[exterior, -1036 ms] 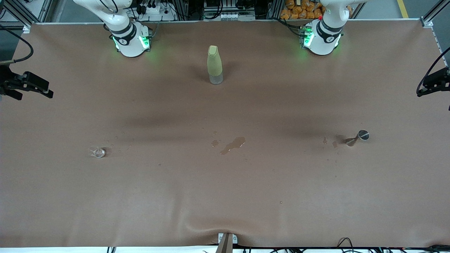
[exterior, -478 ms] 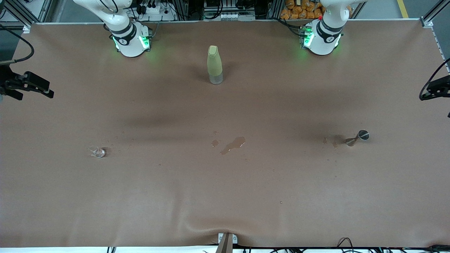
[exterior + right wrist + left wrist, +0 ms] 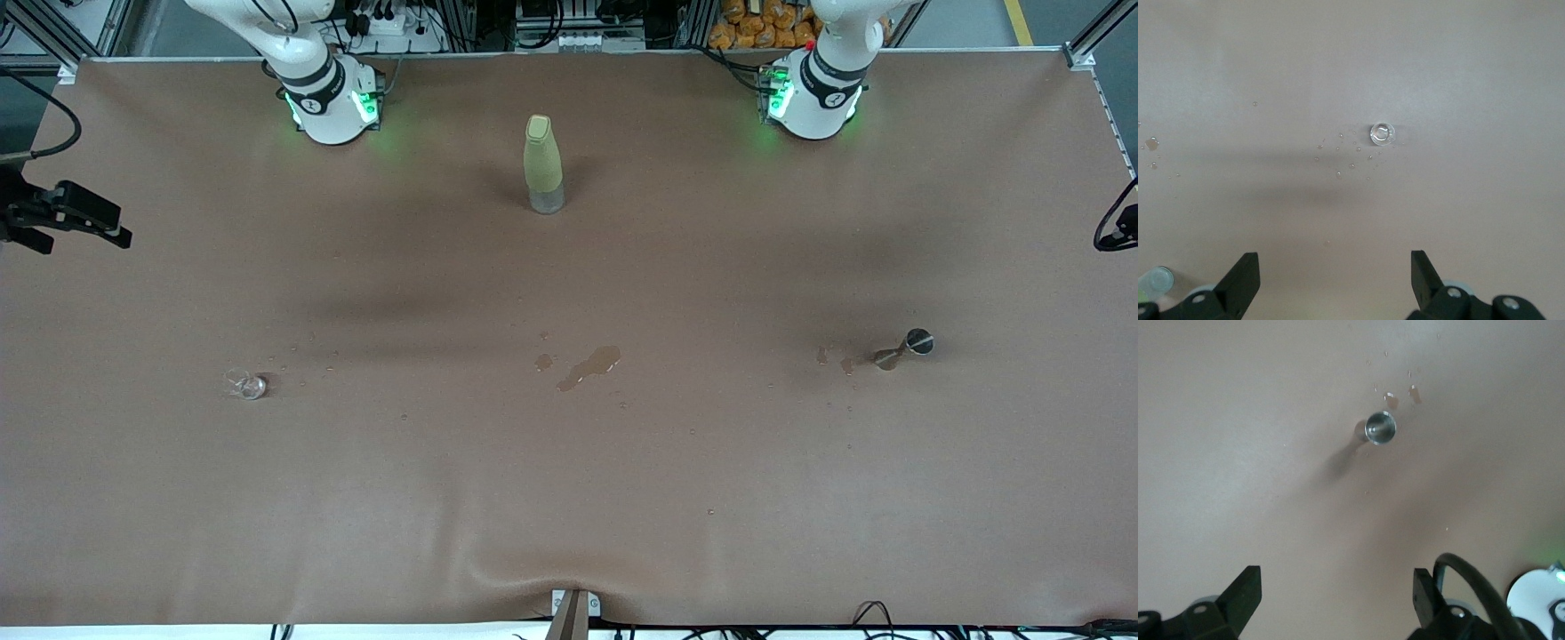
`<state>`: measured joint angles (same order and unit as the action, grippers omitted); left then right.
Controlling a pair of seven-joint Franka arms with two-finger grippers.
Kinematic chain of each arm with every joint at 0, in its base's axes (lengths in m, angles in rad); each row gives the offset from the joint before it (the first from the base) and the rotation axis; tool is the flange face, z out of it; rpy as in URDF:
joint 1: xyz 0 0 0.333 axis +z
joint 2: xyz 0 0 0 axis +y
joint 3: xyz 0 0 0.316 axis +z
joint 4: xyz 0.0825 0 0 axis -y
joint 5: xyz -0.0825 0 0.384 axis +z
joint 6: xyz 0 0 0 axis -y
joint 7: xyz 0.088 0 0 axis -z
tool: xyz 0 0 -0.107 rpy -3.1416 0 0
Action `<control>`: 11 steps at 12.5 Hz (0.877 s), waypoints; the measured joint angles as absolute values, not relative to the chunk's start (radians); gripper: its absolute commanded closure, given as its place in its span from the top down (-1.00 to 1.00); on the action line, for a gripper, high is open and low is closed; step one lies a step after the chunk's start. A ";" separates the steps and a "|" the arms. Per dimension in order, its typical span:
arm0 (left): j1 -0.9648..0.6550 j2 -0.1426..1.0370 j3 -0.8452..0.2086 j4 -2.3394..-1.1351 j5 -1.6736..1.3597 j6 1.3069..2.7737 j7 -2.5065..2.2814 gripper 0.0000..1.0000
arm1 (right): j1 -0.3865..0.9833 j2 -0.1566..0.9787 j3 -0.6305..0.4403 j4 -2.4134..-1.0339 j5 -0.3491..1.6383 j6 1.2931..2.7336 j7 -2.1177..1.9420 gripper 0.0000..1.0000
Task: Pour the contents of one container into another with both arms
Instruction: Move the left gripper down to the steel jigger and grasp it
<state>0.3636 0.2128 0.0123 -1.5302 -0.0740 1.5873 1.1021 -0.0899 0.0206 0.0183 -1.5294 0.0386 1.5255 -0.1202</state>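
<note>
Metal jigger is seen standing toward the left arm's end of the surface, small glass toward the right arm's. Left gripper and right gripper are held wide apart, empty, high over them.

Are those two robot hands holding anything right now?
No. The left gripper hangs open over the metal cup; the right gripper hangs open over the small glass.

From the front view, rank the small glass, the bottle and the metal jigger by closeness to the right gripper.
1. small glass, at the right arm's end, closest to the open right gripper.
2. bottle, mid-table between the bases.
3. metal jigger, at the left arm's end.
</note>
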 measured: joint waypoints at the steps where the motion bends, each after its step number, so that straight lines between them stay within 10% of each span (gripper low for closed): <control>1: 0.380 0.236 0.012 -1.530 -0.089 1.587 1.144 1.00 | -0.091 0.021 0.015 -1.529 0.039 1.525 -0.125 1.00; 11: 0.522 0.475 0.012 -1.527 -0.321 1.592 1.612 1.00 | -0.024 0.021 -0.154 -1.529 0.039 1.525 -0.282 1.00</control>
<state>0.5223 0.4745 0.0125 -1.5274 -0.3210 1.5915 1.6122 -0.0239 0.0215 -0.1540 -1.5294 0.0386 1.5245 -0.2820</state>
